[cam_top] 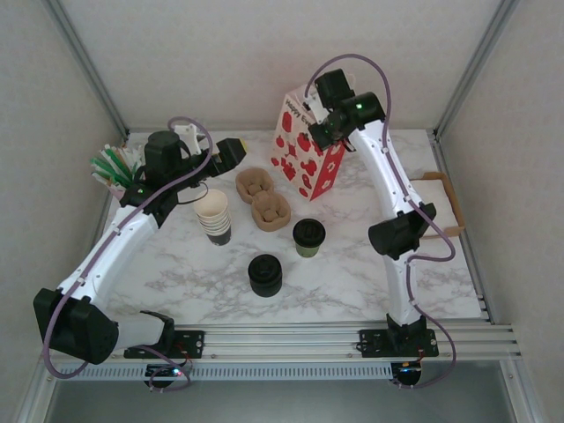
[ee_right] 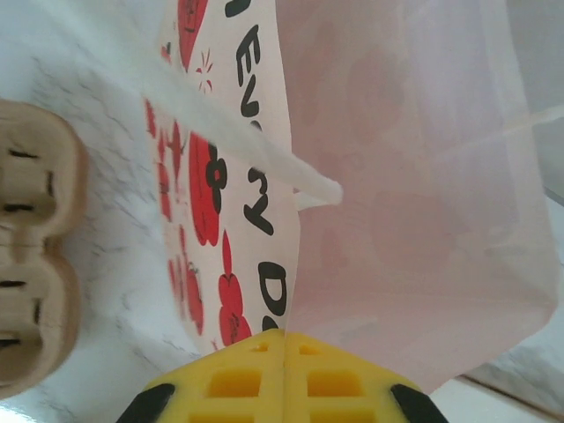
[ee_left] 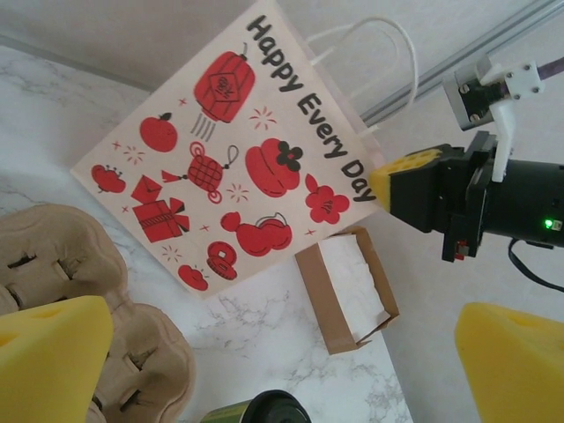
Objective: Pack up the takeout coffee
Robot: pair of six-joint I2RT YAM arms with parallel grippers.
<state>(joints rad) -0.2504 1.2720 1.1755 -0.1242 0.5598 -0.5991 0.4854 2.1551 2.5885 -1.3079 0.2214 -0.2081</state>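
**Bag pinched at its rim, coffee standing free on the marble**

The marble table [cam_top: 352,282] lies under everything. The biggest thing on it is the gift bag [cam_top: 304,163], white with red prints and the words "Happy Every Day", standing upright toward the far side.

My right gripper [ee_right: 284,352] is up at the bag's top edge. Its yellow pads are pressed flat together, and in my right wrist view the rim of the bag's wall runs straight down into the seam between them, so I am pinching that rim. The bag's mouth gapes beside the pads, pale pink inside.

My left gripper [cam_top: 234,152] hangs over the far left of the table, left of the bag, with its jaws spread wide and nothing between them.

One pulp carrier with two cup wells lies just left of the bag's base. A stack of lidless cups [cam_top: 213,216] stands left of them, and a squat stack of black lids [cam_top: 265,274] sits nearer my bases.

The takeout coffee [cam_top: 309,236], green body and black lid, stands upright on the table on the near side of the bag's base, just right of the carrier. It is touched by neither gripper: well below my right jaws and well apart from my left ones, in whose wrist view it peeks in at the bottom edge.
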